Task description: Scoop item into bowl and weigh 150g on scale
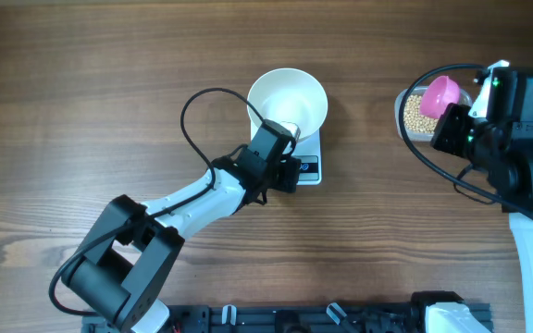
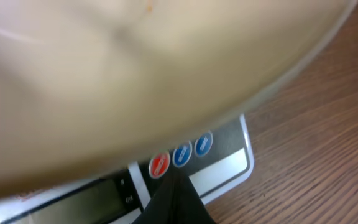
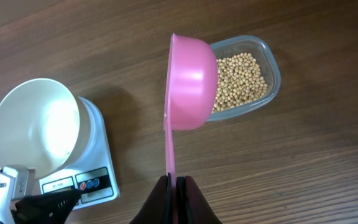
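The right hand (image 3: 174, 186) is clamped on the thin handle of a pink scoop (image 3: 191, 81), its two fingers pressed flat against either side. The handle runs straight ahead of the hand, and the scoop's cup stands on edge with its rounded back towards the right. The cup's rounded back overlaps the left edge of a clear plastic tub (image 3: 276, 74), which lies just ahead and to the right of the hand. Soybeans (image 3: 241, 78) cover the tub's floor in a shallow layer, well below its rim.

Well to the left of that hand, the white bowl (image 3: 36, 124) sits on the kitchen scale (image 3: 98, 149). The bowl's rim overhangs the platform on the far side and at the flanks, while the front strip with its display and buttons stays uncovered. Between the scale's right edge and the tub, the wooden worktop (image 3: 291, 174) is a broad open lane. More bare wood lies beyond the bowl and in front of both arms.

The left hand (image 2: 173, 196) has its fingers together in a dark point. Just ahead of this tip are the scale's red and blue buttons, with the bowl's outer wall close above it. Whether the tip touches the panel cannot be told. In the overhead view this hand lies over the scale's front left corner, against the bowl's near rim.
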